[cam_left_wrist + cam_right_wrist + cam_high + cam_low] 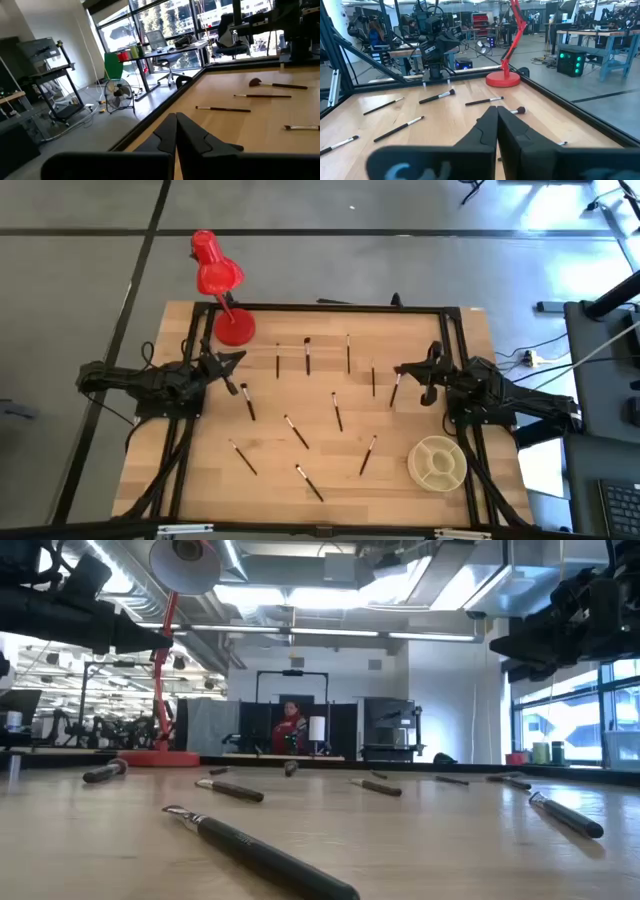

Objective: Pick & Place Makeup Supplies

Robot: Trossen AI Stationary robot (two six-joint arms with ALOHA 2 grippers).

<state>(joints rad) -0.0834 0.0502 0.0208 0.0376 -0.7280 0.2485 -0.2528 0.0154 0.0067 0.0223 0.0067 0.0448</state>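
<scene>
Both hands are hovering pinched shut, holding nothing: left hand (238, 358), right hand (400, 370). Makeup brushes (297, 430) are lying scattered between them on the desk (200, 470).

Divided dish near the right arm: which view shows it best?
High view: the dish shows whole from above, round, cream, split into compartments, by the right arm's base. The low and both wrist views do not show it at all.
</scene>
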